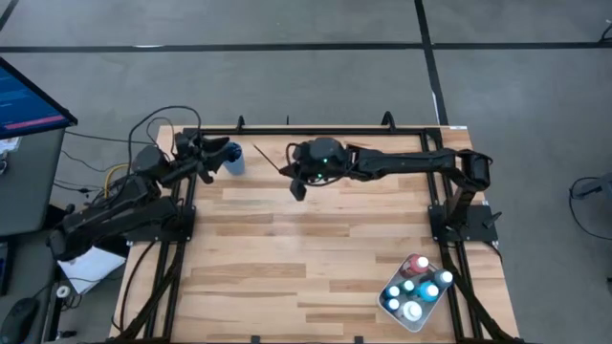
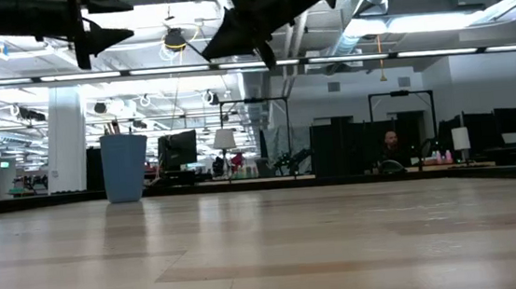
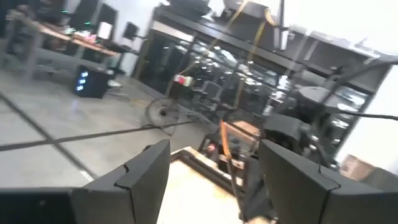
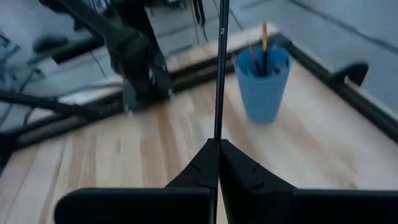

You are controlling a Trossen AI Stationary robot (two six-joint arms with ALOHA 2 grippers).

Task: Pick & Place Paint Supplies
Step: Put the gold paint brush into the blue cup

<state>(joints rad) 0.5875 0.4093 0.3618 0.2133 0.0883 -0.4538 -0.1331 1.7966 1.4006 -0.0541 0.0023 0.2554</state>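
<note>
My right gripper [image 1: 295, 182] hangs over the far middle of the table, shut on a thin dark paintbrush [image 4: 220, 74]. The brush points toward the blue cup [image 4: 261, 87], which stands on its base at the far left and has a few brushes upright in it. In the high view the brush [image 1: 271, 160] shows as a thin line between my right gripper and the cup [image 1: 233, 159]. My left gripper [image 3: 214, 180] is open and holds nothing, raised just left of the cup. Several small paint bottles [image 1: 413, 287] stand in a white tray. My right gripper pinches one end of the paintbrush handle [image 4: 217, 134] between its two shut fingertips [image 4: 205, 163]. The brush tilts up from the fingertips, at a clear angle to the fingers. It is lifted clear of the table and slants from the table's right toward the cup.
The white tray [image 1: 432, 308] sits at the near right corner. Black frame rails run along the table's edges [image 1: 316, 129]. Bare wooden tabletop [image 1: 306, 258] fills the middle and near side. The left arm [image 1: 124, 205] lies along the left edge.
</note>
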